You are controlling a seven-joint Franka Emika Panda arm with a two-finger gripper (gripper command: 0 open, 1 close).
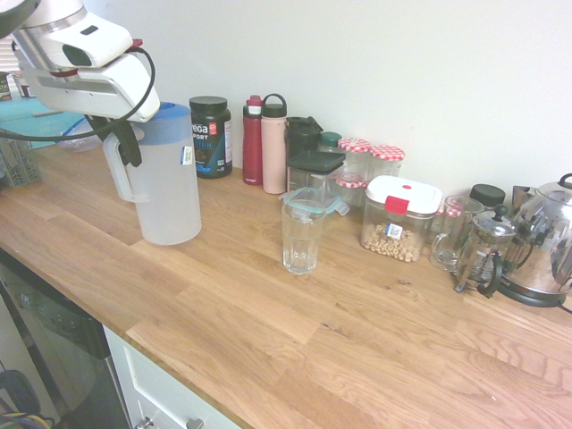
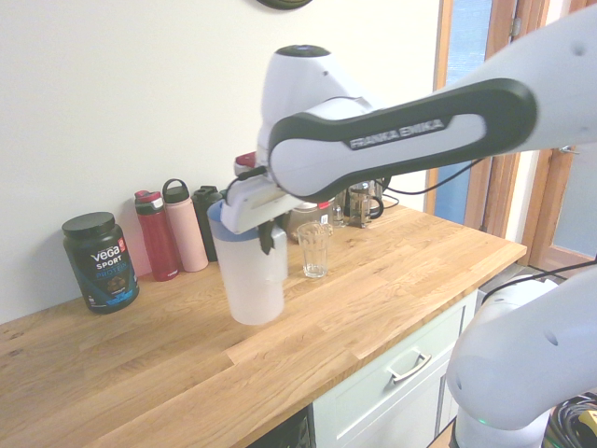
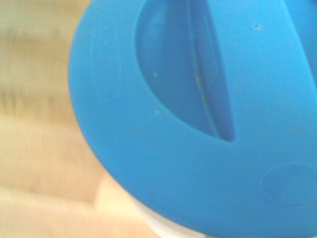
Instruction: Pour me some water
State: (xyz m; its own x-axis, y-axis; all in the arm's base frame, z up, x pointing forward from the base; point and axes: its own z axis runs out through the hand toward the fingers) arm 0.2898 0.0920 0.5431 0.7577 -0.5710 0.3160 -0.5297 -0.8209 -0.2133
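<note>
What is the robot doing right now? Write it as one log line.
phase: lift and carry | fingers: at jug handle | jug: upright above counter | glass: looks empty, apart from jug

Bright even daylight; wrist view blurred throughout.

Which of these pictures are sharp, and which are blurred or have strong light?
First exterior view: evenly lit and sharp on the glass; the kettle shows bright reflections. Second exterior view: the pitcher looks slightly smeared and the doorway behind is bright. Wrist view: the blue lid fills the frame, soft and out of focus.
</note>
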